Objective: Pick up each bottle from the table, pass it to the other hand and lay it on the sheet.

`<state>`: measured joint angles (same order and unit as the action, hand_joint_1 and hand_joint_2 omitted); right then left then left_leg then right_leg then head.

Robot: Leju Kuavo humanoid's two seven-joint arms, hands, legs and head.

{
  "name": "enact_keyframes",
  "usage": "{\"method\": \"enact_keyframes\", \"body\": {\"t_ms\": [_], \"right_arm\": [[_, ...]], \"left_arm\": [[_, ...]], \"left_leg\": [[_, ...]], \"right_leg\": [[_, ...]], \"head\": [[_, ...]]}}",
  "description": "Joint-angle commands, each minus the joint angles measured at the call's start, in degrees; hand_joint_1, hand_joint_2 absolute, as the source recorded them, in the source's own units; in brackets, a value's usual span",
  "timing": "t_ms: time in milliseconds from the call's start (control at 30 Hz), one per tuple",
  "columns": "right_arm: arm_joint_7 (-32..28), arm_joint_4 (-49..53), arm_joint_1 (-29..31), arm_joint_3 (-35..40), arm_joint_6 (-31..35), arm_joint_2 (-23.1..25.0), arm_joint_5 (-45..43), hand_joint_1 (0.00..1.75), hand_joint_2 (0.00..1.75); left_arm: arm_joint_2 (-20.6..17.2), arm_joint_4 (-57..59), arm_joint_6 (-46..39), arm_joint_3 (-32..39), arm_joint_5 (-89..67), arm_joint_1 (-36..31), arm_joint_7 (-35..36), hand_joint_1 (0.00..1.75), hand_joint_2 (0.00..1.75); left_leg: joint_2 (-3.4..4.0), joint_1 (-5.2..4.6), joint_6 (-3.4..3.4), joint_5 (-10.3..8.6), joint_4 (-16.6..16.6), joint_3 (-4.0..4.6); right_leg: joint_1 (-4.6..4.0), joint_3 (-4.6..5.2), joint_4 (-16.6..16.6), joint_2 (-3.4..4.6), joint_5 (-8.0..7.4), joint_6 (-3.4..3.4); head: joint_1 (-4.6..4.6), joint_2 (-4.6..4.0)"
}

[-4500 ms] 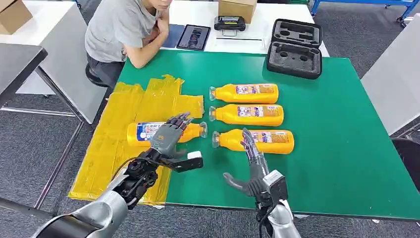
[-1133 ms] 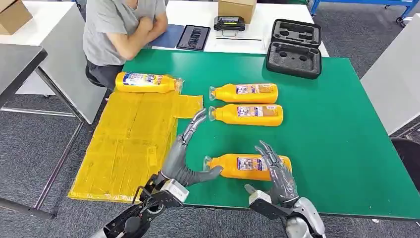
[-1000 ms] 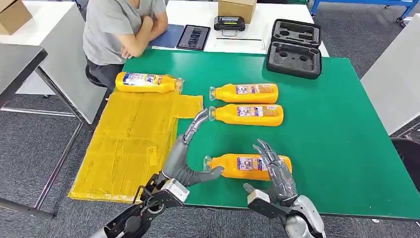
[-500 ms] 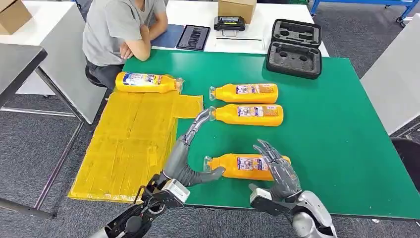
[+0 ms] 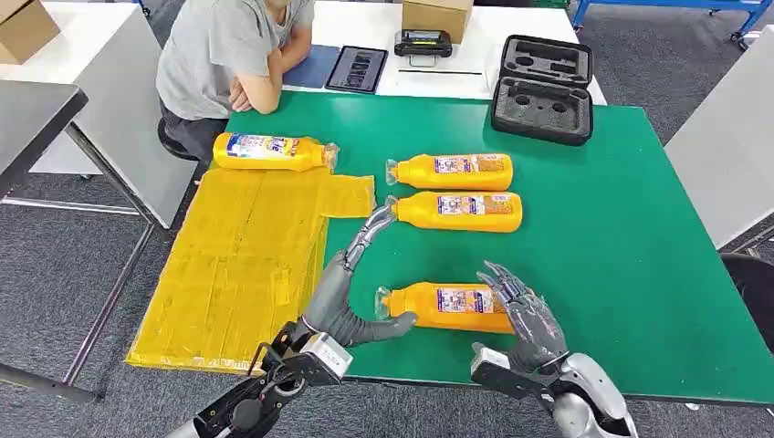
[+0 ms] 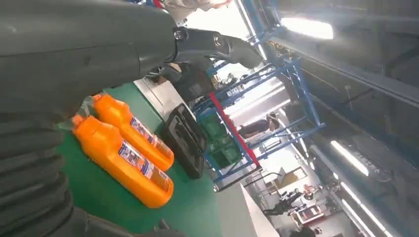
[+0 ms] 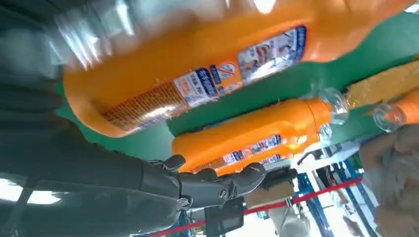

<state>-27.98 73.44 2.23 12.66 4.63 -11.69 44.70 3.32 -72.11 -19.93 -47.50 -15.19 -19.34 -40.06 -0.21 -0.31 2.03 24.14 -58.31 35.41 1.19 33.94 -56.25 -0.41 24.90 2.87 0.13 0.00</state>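
Bottle (image 5: 452,307) lies lower centre on green counter (image 5: 630,274), between both hands: left hand (image 5: 351,287) open, thumb touching its neck; right hand (image 5: 525,324) spread over its base, grip unclear. Two bottles (image 5: 454,191) beyond.

The left hand (image 5: 339,297) is grey with slim, dark, segmented fingers, set on a boxy silver wrist block and a black forearm frame strung with thin cables. The right hand (image 5: 529,321) has the same dark jointed fingers, a pale wrist block and a rounded silver forearm shell.
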Motion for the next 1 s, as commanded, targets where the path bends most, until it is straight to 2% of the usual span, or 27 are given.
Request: {"method": "enact_keyframes", "body": {"t_ms": [33, 567, 1000], "right_arm": [[0.46, -1.29, 3.39, 1.1, -2.69, -3.66, -0.22, 0.0, 1.75], [1.01, -2.22, 4.51, 2.13, -4.07, -3.95, -0.17, 0.0, 1.75], [2.19, -11.0, 11.91, 4.89, -8.46, -3.92, -0.84, 0.0, 1.75]], "left_arm": [[-0.95, 2.62, 1.14, -1.28, -0.34, -2.05, 0.06, 0.0, 1.75], [-0.9, 2.7, 1.26, -1.11, -0.78, -1.83, 0.06, 0.0, 1.75], [-0.81, 2.4, 1.31, -0.41, -1.48, -1.29, 0.06, 0.0, 1.75]], "left_leg": [[0.1, 0.03, -0.1, 0.1, -0.01, -0.21], [0.09, 0.05, -0.09, 0.06, 0.02, -0.17], [0.21, 0.08, -0.12, 0.1, 0.02, -0.27]], "right_leg": [[-0.04, -0.18, 0.01, 0.11, 0.05, -0.12], [-0.05, -0.17, 0.05, 0.09, 0.02, -0.09], [-0.08, -0.24, 0.06, 0.22, 0.0, -0.13]], "head": [[-0.02, 0.0], [0.0, 0.0], [0.0, 0.0]]}}
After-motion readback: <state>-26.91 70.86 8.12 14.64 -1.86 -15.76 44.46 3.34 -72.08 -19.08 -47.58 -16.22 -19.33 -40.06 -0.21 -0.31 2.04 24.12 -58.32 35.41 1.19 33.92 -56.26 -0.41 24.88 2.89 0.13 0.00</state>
